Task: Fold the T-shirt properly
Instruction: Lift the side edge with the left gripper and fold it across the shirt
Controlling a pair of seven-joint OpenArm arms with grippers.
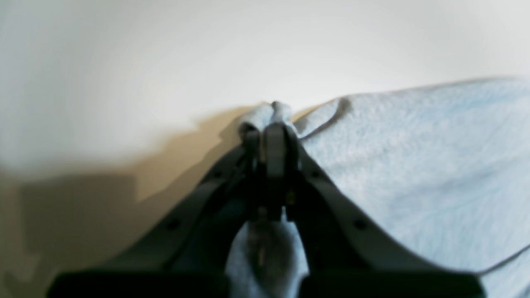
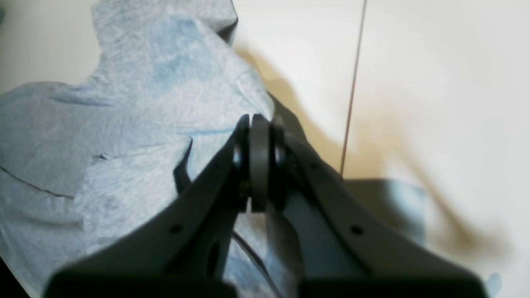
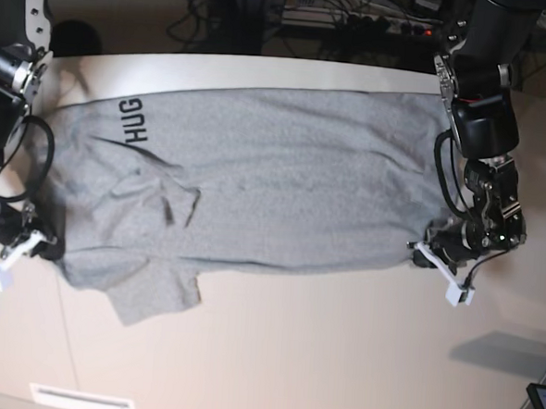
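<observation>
Grey and soft, the T-shirt (image 3: 256, 180) lies spread across the middle of the white table (image 3: 319, 356), with black letters at its far left. The left gripper (image 1: 271, 120) is clenched on the shirt's right edge, and the right gripper (image 2: 258, 124) pinches its left edge. Both should probably lift together and keep the cloth tight. The near side has bare room; the far table edge is close.
</observation>
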